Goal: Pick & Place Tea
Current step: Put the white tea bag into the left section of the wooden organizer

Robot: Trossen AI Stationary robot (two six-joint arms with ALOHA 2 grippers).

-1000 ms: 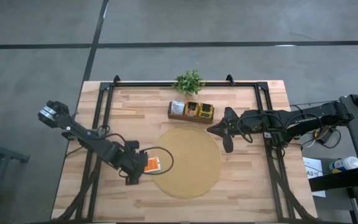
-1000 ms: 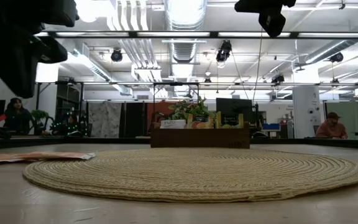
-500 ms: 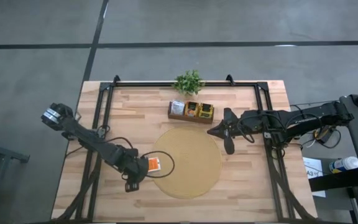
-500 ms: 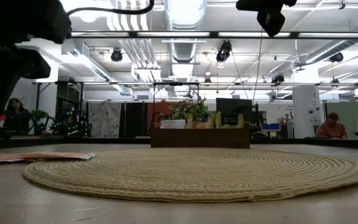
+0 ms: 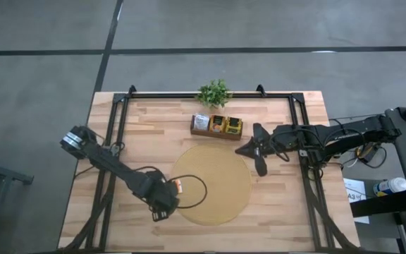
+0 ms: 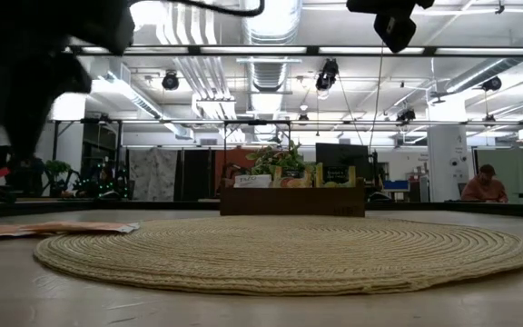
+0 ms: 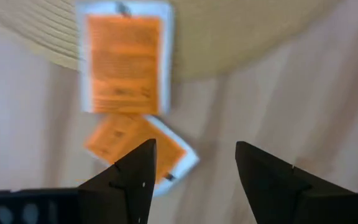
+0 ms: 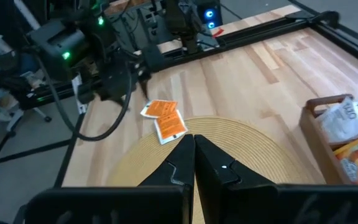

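Two orange tea packets with white edging lie flat at the round mat's left edge. One (image 7: 124,62) rests partly on the mat (image 5: 213,187). The other (image 7: 135,146) lies on the wood with one corner tucked under the first. Both also show as packets (image 8: 165,118) in the right wrist view. My left gripper (image 7: 194,168) points down, open, above bare wood just beside them (image 5: 168,203), with nothing between its fingers. My right gripper (image 5: 257,152) hangs shut in the air beyond the mat's right side. More tea stands in a wooden box (image 5: 217,127).
A small green plant (image 5: 214,92) stands behind the box at the far edge. A black frame rail (image 5: 111,141) runs along the table's left side and another along the right (image 5: 303,141). Bare wood lies near the front edge (image 5: 210,236).
My left gripper has moved toward the table's near edge and a little to the right, nearer the mat's rim, rolling at the wrist as it went. The orange packets lie where they were, now partly covered by the arm in the high view.
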